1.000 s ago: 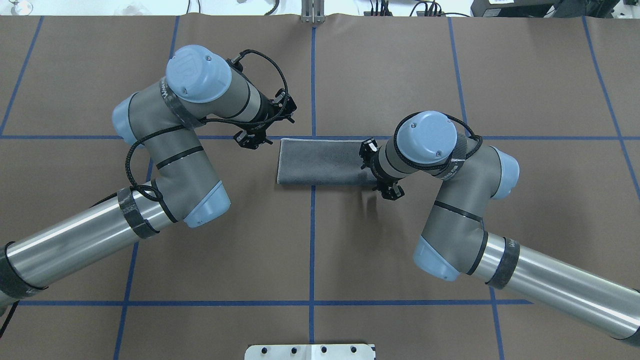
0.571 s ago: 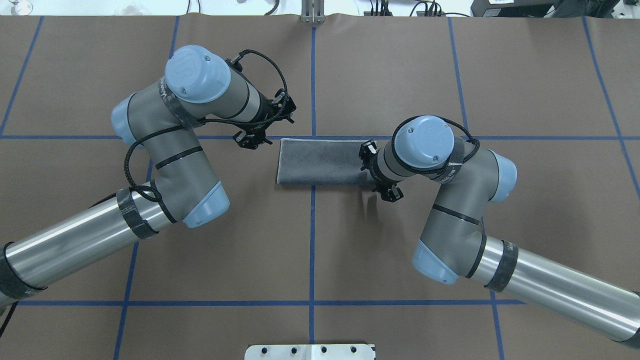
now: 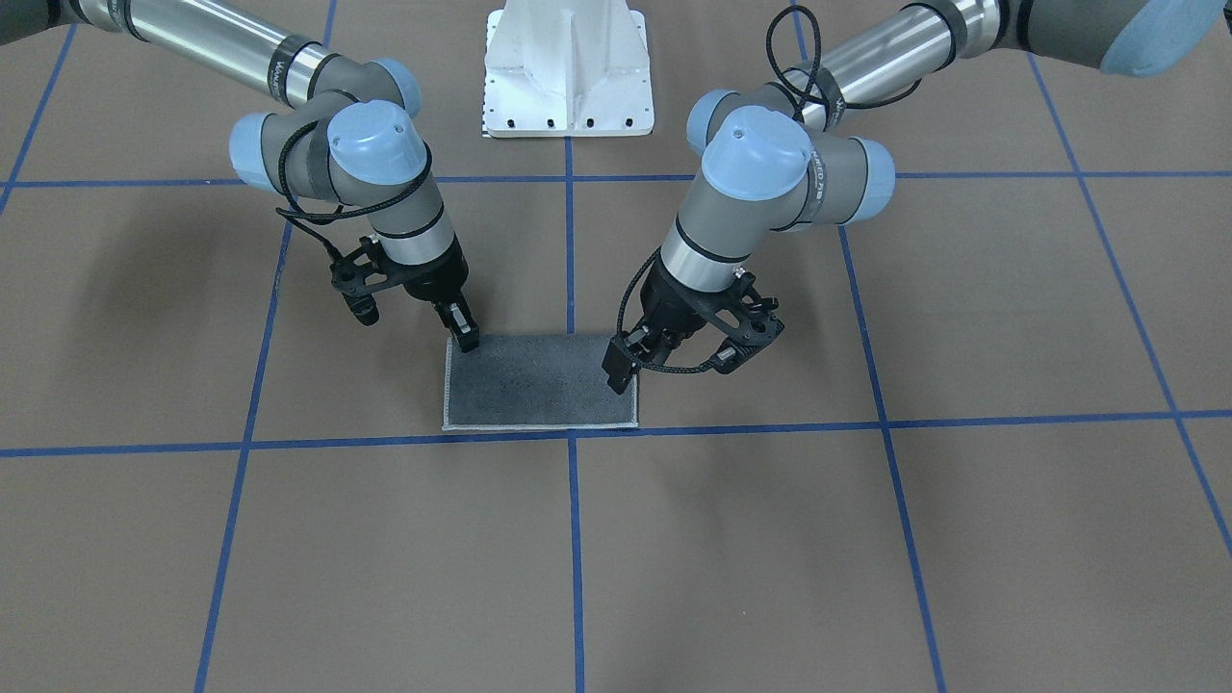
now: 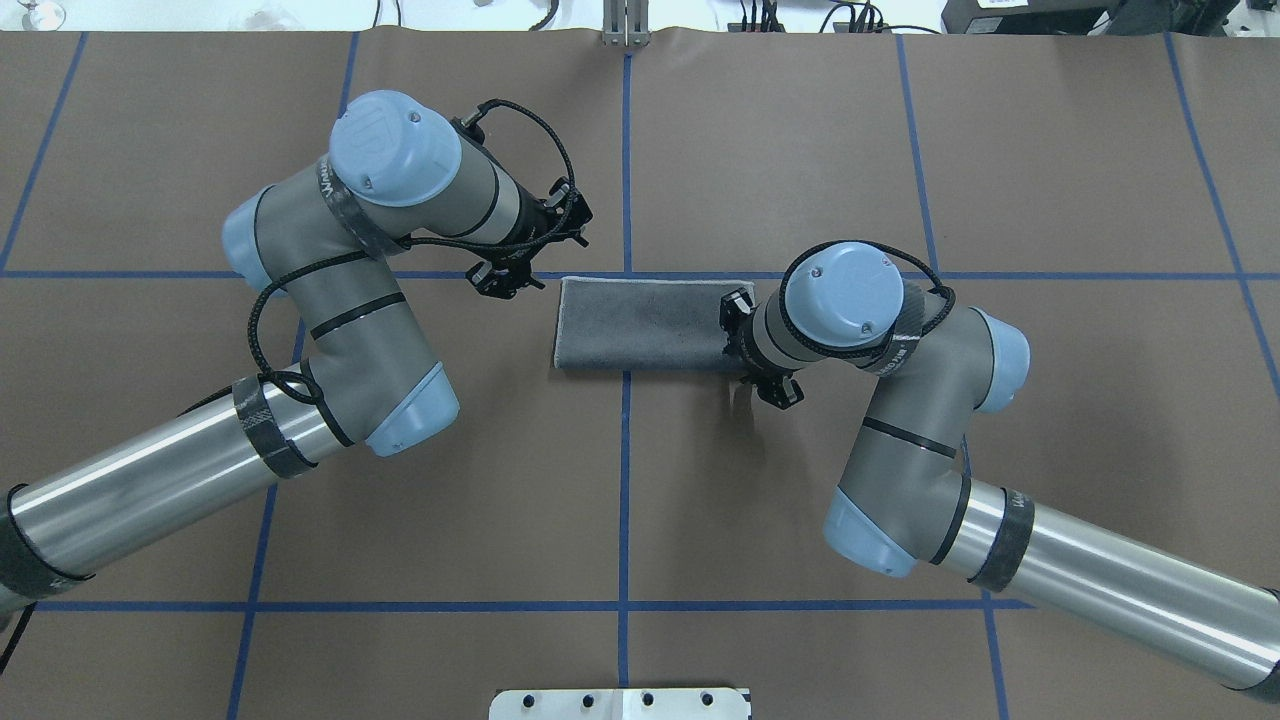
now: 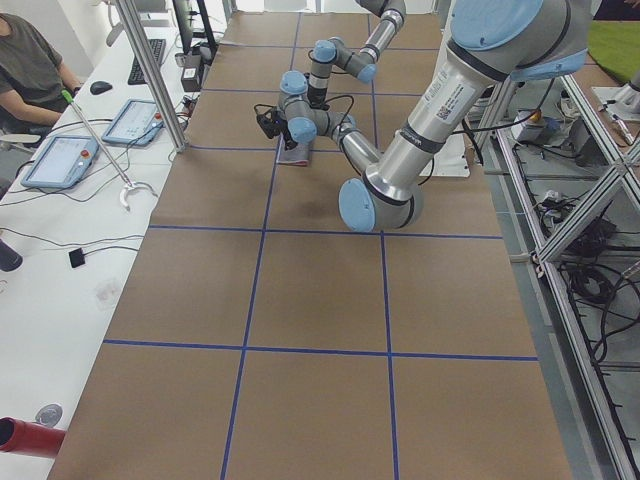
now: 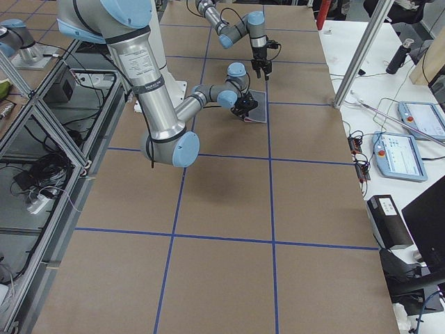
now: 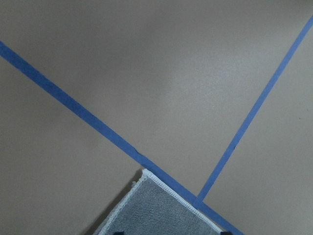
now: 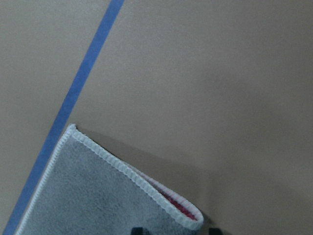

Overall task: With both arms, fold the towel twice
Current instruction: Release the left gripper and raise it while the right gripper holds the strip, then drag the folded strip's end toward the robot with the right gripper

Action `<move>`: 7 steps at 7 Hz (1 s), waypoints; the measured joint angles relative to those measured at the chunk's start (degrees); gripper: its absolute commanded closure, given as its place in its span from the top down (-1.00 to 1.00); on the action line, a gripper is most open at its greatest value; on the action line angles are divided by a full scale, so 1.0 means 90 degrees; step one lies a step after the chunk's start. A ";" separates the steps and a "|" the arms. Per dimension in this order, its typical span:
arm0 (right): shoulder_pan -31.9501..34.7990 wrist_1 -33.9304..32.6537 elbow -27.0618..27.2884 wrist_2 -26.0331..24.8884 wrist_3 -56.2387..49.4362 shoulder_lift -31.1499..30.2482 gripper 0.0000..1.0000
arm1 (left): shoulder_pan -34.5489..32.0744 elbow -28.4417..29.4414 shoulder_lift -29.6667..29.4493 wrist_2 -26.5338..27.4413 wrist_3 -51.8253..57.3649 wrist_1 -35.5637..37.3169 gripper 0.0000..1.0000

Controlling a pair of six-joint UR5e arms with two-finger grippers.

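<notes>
Awaiting second fold: dark grey terry towel [image 3: 539, 383], once folded, centre frame; left fingers [image 3: 617, 372], right fingers [image 3: 468, 336] apart; corners likely to be gripped next.

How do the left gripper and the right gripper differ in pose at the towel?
The left gripper slants; the right gripper stands nearly upright. The left gripper is above the corner away from the robot at one end of the towel; the right gripper at the opposite end's robot-side corner. Both are open.
</notes>
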 measured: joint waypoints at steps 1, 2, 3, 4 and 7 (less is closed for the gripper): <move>-0.0003 0.0000 0.0040 -0.0001 -0.0009 -0.0016 -1.00 | 0.0000 0.0000 -0.0002 0.0000 0.0000 0.0000 0.44; -0.0002 -0.0002 0.0104 0.0001 -0.0022 -0.0042 -1.00 | 0.0000 0.0000 -0.0003 0.0000 0.0000 0.0000 0.44; 0.0002 -0.0017 0.0241 0.0014 -0.0036 -0.0085 -1.00 | 0.0001 0.0000 -0.0003 0.0000 0.0000 0.0000 0.44; -0.0024 -0.0049 0.0524 0.0039 -0.0030 -0.0200 -1.00 | 0.0006 0.0000 -0.0003 0.0000 0.0000 0.0000 0.44; -0.0522 -0.0095 0.1357 0.0066 0.0071 -0.0617 -1.00 | 0.0022 -0.0098 0.0003 0.0000 -0.0011 0.0009 0.45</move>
